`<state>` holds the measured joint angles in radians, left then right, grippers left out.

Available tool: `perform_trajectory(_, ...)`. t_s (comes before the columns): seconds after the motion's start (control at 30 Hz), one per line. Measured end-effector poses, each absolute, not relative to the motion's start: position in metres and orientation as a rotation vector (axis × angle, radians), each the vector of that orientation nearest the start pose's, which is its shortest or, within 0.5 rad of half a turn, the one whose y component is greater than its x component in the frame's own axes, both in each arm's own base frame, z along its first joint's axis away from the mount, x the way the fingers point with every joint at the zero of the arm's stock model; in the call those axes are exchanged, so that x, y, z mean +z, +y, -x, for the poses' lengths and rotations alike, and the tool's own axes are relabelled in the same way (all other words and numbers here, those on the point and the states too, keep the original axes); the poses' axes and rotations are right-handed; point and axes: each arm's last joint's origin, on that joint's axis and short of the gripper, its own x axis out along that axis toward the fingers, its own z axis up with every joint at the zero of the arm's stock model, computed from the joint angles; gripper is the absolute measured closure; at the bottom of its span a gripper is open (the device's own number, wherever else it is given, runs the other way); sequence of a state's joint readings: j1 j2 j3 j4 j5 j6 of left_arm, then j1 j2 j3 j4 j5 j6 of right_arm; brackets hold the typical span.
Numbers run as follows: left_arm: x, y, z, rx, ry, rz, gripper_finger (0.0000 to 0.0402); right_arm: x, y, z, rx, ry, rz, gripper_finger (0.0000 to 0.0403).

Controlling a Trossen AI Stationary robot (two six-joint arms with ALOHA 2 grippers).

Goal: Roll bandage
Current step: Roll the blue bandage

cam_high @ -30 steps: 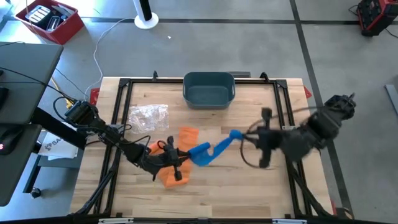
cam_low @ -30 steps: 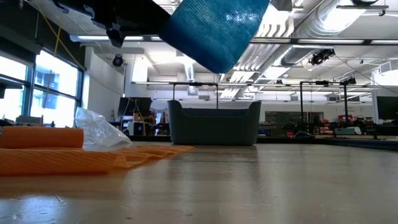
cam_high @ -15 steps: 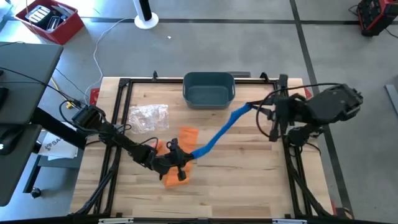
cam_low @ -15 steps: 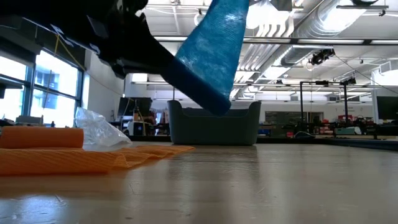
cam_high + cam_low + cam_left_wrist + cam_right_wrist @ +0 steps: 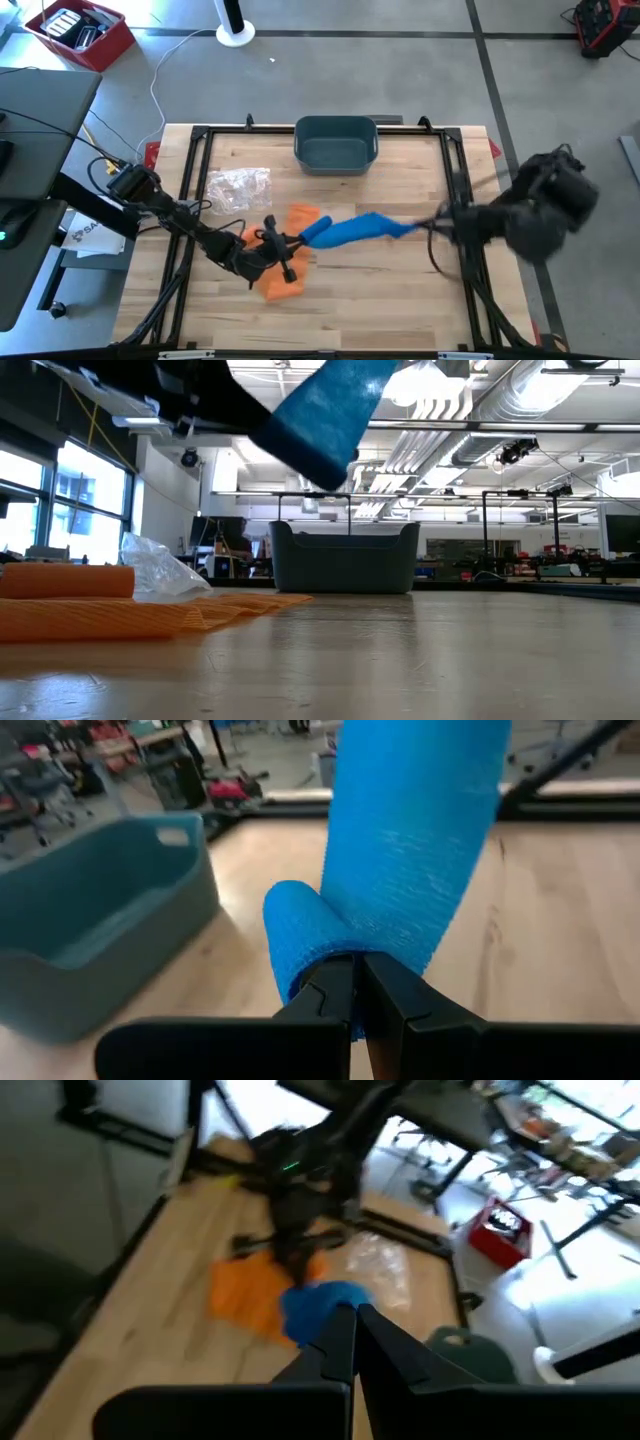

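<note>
A blue bandage [image 5: 352, 229] spans between my two grippers above the table's middle, its rolled end at the left and its strip running right. My left gripper [image 5: 292, 243] is shut on the rolled end [image 5: 300, 935]. My right gripper [image 5: 428, 227], blurred, is shut at the strip's free end [image 5: 410, 228]. In the low view the blue bandage [image 5: 325, 405] hangs well above the tabletop. An orange bandage [image 5: 281, 278] lies partly unrolled on the table under the left gripper, and its roll [image 5: 65, 581] rests on its side. My left gripper pinches the bandage's rolled end [image 5: 322, 952] between its two fingers, coming nearly level from the table's left. The roll is lifted clear of the table, and the strip leads away from it toward the right gripper. My right gripper is shut on the strip's free end [image 5: 325, 1308], reaching in from the table's right and slanting downward. Its own fingers [image 5: 340, 1342] hide the place of contact. That end is held clear of the table.
A dark teal bin [image 5: 336, 143] stands at the far middle of the table. A crumpled clear plastic bag [image 5: 238, 187] lies at the far left. The black frame rail [image 5: 455, 160] borders the wooden tabletop. Bare wood lies at the near right.
My right gripper swung toward the table's far right, drawing the bent, slack blue strip out long, then came back toward the near edge. The strip now runs nearly straight to the right. The left gripper kept the rolled end at about the same place.
</note>
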<state>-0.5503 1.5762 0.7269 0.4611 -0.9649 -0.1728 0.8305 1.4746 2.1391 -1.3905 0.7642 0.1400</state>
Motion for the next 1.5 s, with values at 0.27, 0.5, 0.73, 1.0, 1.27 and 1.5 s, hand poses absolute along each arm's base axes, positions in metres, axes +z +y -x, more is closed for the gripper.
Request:
perform_trajectory(0.27,0.218,-0.133,-0.262,0.440,0.224,-0.130,0.0401,0.468,0.222,-0.135,0.113,0.614,0.361,0.0403)
perform_trajectory(0.5,0.225,-0.131,-0.259,0.427,0.209,-0.103,0.0401,0.444,0.275,-0.103,0.140,0.572,0.330,0.0403)
perform_trajectory(0.73,0.225,-0.133,-0.259,0.376,0.212,-0.072,0.0401,0.445,0.281,-0.094,0.036,0.391,0.377,0.0403)
perform_trajectory(1.0,0.206,-0.140,-0.266,0.290,0.265,-0.009,0.0401,0.474,0.257,-0.091,-0.133,0.154,0.475,0.0403)
perform_trajectory(1.27,0.180,-0.162,-0.272,0.218,0.260,0.086,0.0401,0.529,0.202,-0.089,-0.258,0.081,0.473,0.0403)
perform_trajectory(1.5,0.183,-0.186,-0.266,0.121,0.169,0.116,0.0401,0.549,0.162,-0.114,-0.340,0.145,0.465,0.0403)
